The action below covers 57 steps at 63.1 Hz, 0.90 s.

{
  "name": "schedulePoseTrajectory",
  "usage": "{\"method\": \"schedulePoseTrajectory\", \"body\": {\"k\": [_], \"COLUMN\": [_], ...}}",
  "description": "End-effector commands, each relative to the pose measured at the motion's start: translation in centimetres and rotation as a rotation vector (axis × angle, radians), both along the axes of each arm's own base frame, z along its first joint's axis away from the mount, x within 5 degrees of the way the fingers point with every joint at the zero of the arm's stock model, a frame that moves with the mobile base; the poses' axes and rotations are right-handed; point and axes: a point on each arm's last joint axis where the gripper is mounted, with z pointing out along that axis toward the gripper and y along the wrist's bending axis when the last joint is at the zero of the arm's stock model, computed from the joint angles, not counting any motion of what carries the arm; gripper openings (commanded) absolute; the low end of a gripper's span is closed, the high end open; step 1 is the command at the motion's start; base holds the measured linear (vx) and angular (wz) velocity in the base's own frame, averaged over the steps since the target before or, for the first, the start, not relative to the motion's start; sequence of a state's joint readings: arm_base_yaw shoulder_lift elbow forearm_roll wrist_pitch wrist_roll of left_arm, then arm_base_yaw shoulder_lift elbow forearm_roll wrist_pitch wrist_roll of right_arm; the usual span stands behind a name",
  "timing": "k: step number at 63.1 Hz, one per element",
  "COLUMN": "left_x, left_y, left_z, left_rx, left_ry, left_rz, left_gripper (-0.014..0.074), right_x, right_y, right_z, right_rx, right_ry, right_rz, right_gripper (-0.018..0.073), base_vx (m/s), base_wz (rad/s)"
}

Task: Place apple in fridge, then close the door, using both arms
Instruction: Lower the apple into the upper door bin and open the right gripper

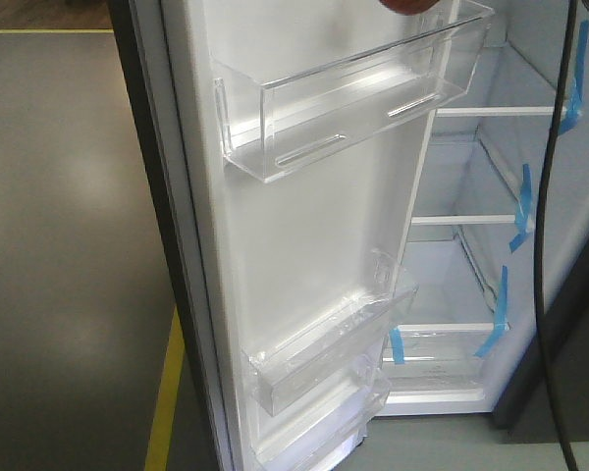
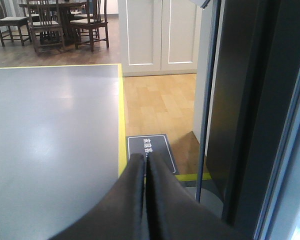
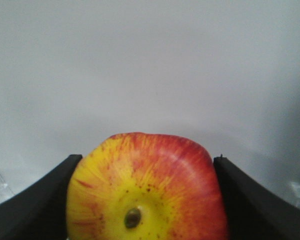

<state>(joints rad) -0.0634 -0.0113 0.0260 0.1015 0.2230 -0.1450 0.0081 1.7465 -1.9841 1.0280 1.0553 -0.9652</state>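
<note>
The apple point(image 3: 150, 185), red with yellow around its stem dimple, is clamped between the two black fingers point(image 3: 35, 200) of my right gripper point(image 3: 147, 160), and a plain white surface lies close behind it. In the front view the fridge point(image 1: 471, 275) stands open, showing white shelves and blue tape strips. Its door point(image 1: 304, 226) is swung out with the white inner side facing me. A dark red sliver point(image 1: 404, 6) shows at the top edge above the upper bin. My left gripper point(image 2: 145, 157) is shut on nothing, just left of the door's dark outer face point(image 2: 250, 100).
Clear bins point(image 1: 353, 88) point(image 1: 324, 343) jut from the door's inside. A black cable point(image 1: 545, 245) hangs across the fridge opening. A yellow floor line point(image 1: 167, 392) borders grey flooring. A dark floor sign point(image 2: 160, 147), white cabinets point(image 2: 160, 35) and chairs point(image 2: 50, 22) lie beyond the left gripper.
</note>
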Motion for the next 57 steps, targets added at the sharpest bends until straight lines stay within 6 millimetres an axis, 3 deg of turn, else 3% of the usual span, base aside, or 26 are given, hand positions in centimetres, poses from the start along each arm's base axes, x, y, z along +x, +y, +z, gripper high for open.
{"method": "schedulePoseTrajectory", "body": {"k": [1,9,21,29,46,57], "left_x": [0.05,0.05,0.05,0.05,0.05,0.05], "left_y": [-0.13,-0.13,-0.13,-0.13,-0.13,-0.13], "left_z": [0.09,0.09,0.09,0.09,0.09,0.09], "left_rx": [-0.023,-0.023,-0.023,-0.023,-0.023,-0.023], "left_ry": [-0.072,-0.072,-0.072,-0.072,-0.072,-0.072], "left_rz": [-0.014,-0.014,-0.014,-0.014,-0.014,-0.014], "left_gripper": [-0.0006,-0.0006,-0.0006,-0.0006,-0.0006,-0.0006], "right_x": [-1.53,-1.50,-1.49,-1.49,-1.40,-2.12], "right_y": [-0.08,-0.12,-0.13,-0.13,-0.18,-0.20], "right_z": [2.80,2.78,2.78,2.78,2.90,3.61], "right_rx": [0.021,0.021,0.031,0.035,0.048,0.095], "right_ry": [-0.093,-0.088,-0.077,-0.073,-0.079,-0.056], "right_rz": [-0.050,-0.055,-0.061,-0.062,-0.075,-0.081], "right_gripper": [0.0072,0.0188,0.0452,0.0554,0.0544,0.0423], "base_vx": [0.00,0.00,0.00,0.00,0.00,0.00], "base_wz": [0.00,0.00,0.00,0.00,0.00,0.00]}}
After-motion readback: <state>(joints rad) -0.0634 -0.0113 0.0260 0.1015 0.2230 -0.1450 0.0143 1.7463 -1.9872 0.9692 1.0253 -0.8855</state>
